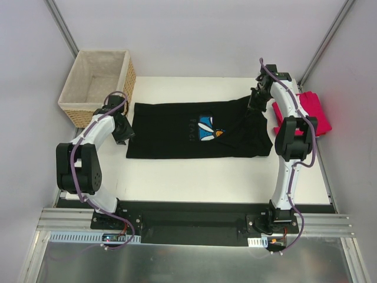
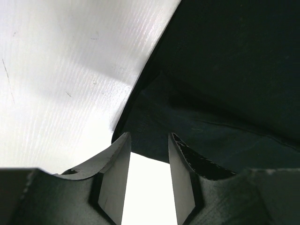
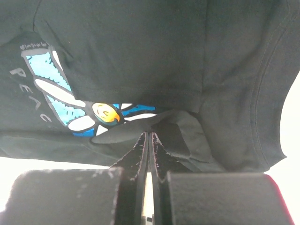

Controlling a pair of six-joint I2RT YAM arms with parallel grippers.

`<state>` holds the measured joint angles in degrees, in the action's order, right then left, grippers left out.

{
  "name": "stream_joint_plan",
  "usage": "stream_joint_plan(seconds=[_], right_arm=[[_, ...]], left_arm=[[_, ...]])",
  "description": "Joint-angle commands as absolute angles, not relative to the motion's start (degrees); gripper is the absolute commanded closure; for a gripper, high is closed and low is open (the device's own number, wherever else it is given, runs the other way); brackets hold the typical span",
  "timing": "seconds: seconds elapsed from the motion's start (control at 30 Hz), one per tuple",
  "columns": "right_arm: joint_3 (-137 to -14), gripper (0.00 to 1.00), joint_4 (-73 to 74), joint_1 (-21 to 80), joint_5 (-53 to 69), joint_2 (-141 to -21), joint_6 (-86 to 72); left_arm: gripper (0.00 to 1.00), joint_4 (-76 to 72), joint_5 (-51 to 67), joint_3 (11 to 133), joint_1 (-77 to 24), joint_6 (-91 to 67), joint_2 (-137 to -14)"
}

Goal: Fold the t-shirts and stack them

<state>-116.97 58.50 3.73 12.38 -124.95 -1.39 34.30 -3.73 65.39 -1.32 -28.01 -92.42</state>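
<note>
The black t-shirt point(image 1: 171, 132) lies spread across the middle of the table, its blue daisy print point(image 1: 206, 127) facing up. My left gripper point(image 1: 123, 132) sits at the shirt's left edge. In the left wrist view this gripper point(image 2: 149, 136) is open, with bare white table between the jaws and black cloth point(image 2: 225, 70) just past the tips. My right gripper point(image 1: 255, 105) is at the shirt's far right corner, which is pulled up toward it. Seen from the right wrist, that gripper point(image 3: 149, 133) is shut on a fold of the black shirt point(image 3: 140, 47). The pinkish-red t-shirt point(image 1: 312, 109) lies folded at the right edge.
A wicker basket point(image 1: 97, 79) with pale lining stands at the far left corner, just behind the left arm. The white table point(image 1: 194, 177) has bare surface in front of the shirt. The right arm reaches over the red shirt's left part.
</note>
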Motion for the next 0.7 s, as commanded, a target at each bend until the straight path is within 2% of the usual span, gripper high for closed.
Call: stream_joint_plan(seconds=[0.0, 0.3, 0.43, 0.5, 0.53, 0.67], right_arm=[[-120.2, 0.99, 56.2, 4.0, 14.0, -126.8, -2.6], [-122.3, 0.99, 54.2, 3.8, 14.3, -129.6, -4.0], [-121.7, 0.76, 50.5, 3.9, 20.8, -130.8, -4.7], [-118.2, 0.71, 44.6, 4.0, 23.5, -128.3, -5.6], [-116.8, 0.66, 42.2, 4.1, 23.7, -126.7, -6.4], [-113.2, 0.58, 32.8, 4.1, 17.4, -119.3, -5.9]], left_arm=[[0.65, 33.0, -3.1, 63.9, -0.4, -29.6, -88.7], [0.64, 32.1, -0.1, 60.6, -0.4, -28.6, -86.0], [0.64, 32.2, 1.4, 60.4, -0.5, -28.7, -85.8], [0.64, 32.2, 1.8, 60.5, -0.7, -28.7, -85.6], [0.64, 32.2, 1.9, 60.3, -0.9, -28.7, -85.6], [0.64, 32.1, 2.5, 59.9, -1.7, -29.4, -84.4]])
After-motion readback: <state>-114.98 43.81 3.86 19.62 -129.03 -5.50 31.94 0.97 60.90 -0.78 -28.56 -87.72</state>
